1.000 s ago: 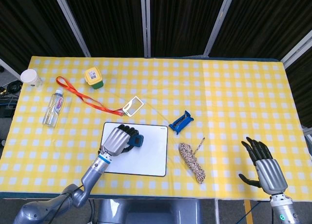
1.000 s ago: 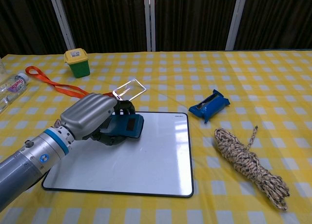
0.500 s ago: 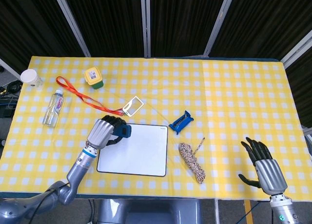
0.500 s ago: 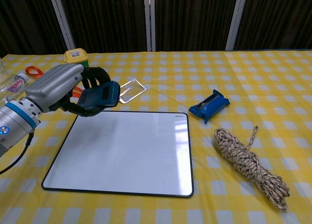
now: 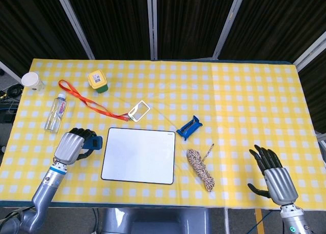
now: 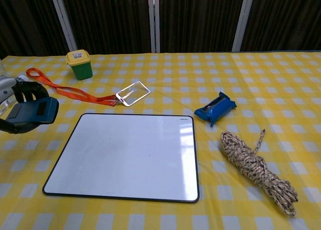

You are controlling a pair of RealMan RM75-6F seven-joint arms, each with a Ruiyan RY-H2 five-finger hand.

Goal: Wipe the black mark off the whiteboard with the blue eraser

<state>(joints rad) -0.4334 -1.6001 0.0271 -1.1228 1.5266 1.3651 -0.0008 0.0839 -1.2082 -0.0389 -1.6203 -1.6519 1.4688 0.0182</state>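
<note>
With my left robot hand (image 5: 71,145) clamped on the eraser (image 6: 31,112) left of the clean-looking whiteboard (image 5: 138,155), I hold it just above the bench (image 5: 244,101).

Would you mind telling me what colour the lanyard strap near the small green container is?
The lanyard strap is orange, clearest in the head view.

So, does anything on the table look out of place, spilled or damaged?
Nothing stands out. The whiteboard lies flat and looks clean, and the left hand holds the blue eraser beside it.
</note>
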